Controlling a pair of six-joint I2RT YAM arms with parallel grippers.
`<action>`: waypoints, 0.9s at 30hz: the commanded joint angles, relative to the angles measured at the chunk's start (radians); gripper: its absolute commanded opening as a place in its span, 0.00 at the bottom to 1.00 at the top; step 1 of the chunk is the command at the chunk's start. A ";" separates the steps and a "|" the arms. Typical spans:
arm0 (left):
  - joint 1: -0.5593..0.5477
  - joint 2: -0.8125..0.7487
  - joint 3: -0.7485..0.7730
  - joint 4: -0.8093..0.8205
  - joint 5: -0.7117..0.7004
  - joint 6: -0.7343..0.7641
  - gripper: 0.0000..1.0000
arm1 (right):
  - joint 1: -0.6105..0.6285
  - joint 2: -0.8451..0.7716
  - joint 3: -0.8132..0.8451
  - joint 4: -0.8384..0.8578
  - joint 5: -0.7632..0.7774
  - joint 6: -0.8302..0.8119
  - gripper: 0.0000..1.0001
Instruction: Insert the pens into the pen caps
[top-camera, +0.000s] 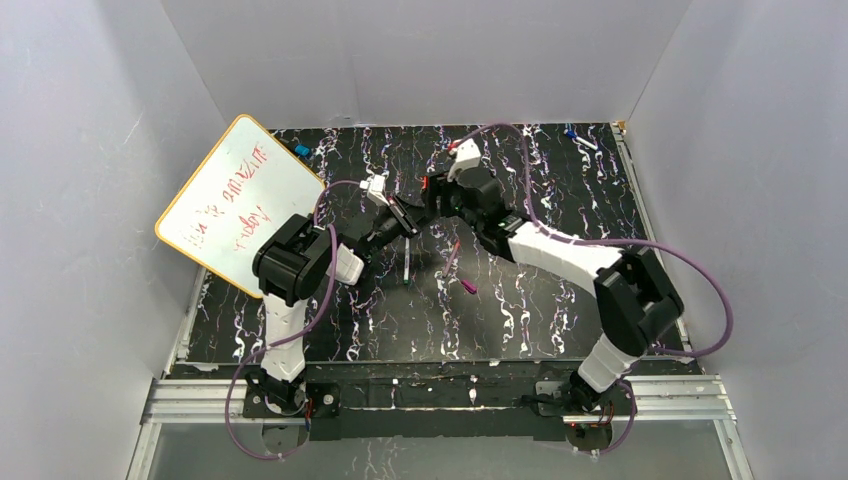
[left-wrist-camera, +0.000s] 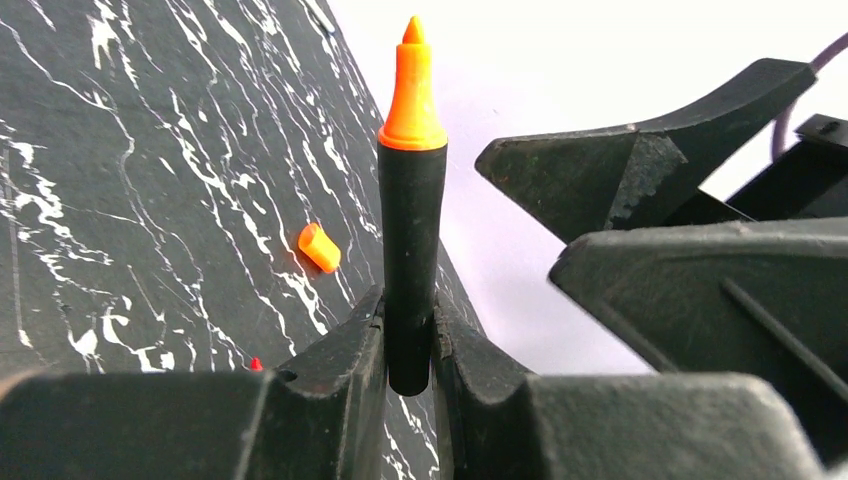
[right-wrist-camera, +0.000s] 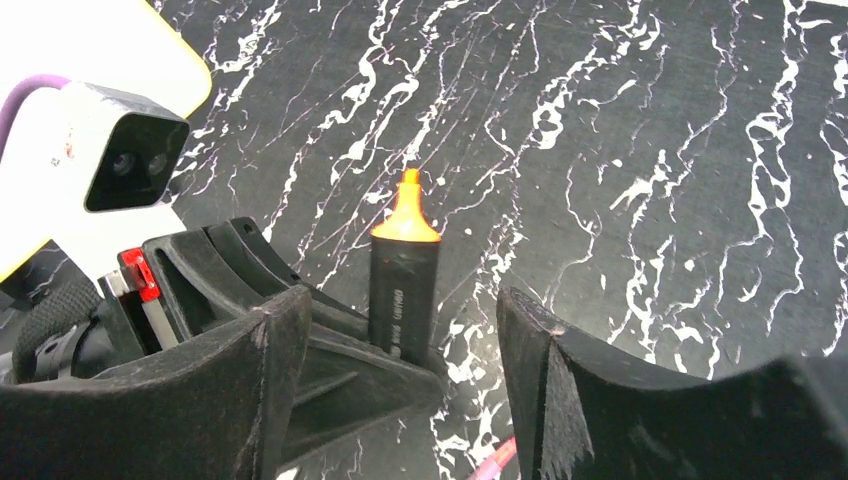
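Observation:
My left gripper (left-wrist-camera: 408, 310) is shut on the lower barrel of the thick black pen (left-wrist-camera: 411, 230), which stands upright with its orange tip bare. The orange cap (left-wrist-camera: 319, 247) lies on the mat beyond it. My right gripper (right-wrist-camera: 400, 300) is open and empty, right beside the left gripper (top-camera: 405, 215); the black pen (right-wrist-camera: 404, 270) shows between its spread fingers. The whitish pen (top-camera: 408, 265), the pink pen (top-camera: 452, 258) and the magenta cap (top-camera: 469, 287) lie on the mat nearer the arms. The dark purple cap is not in view.
A yellow-framed whiteboard (top-camera: 240, 200) leans at the left edge of the black marbled mat (top-camera: 560, 300). A small blue and white item (top-camera: 580, 140) lies at the back right corner. White walls enclose the sides and back.

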 joint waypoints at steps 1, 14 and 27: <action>0.026 -0.072 0.006 0.246 0.119 0.015 0.00 | -0.084 -0.138 -0.113 0.117 -0.092 0.050 0.76; 0.124 -0.128 0.090 0.244 0.688 -0.181 0.00 | -0.417 -0.245 -0.218 0.082 -0.686 0.100 0.72; 0.138 -0.322 -0.036 0.049 0.716 -0.011 0.00 | -0.404 -0.043 0.125 -0.531 -0.189 -0.137 0.68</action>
